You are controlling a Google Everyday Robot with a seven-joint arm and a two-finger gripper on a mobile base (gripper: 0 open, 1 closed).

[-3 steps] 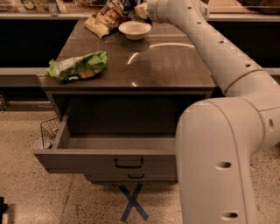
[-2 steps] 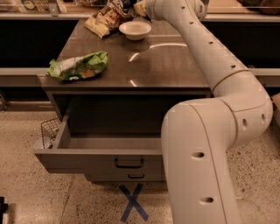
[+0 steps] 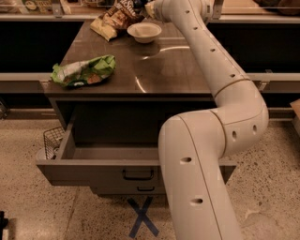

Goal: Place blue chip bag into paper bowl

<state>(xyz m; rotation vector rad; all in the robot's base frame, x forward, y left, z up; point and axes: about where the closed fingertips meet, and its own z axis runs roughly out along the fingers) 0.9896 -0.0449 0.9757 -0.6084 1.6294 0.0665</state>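
The paper bowl (image 3: 144,32) is off-white and stands upright near the far edge of the grey table top (image 3: 164,70). My gripper (image 3: 144,7) is at the top of the view, just behind and above the bowl, at the end of the long white arm (image 3: 206,56). A small dark navy patch, the blue chip bag (image 3: 137,4), shows right at the gripper's tip, mostly cut off by the frame edge. I cannot tell whether it is held.
A tan-and-brown bag (image 3: 111,19) lies left of the bowl. A green bag (image 3: 84,71) lies at the table's front left. The drawer (image 3: 108,159) below is pulled open, with a wire basket (image 3: 50,140) at its left. A blue X (image 3: 143,216) marks the floor.
The arm's lower links have swung left across the view. The gripper has stayed behind the bowl at the table's far edge. The bags and bowl have not moved.
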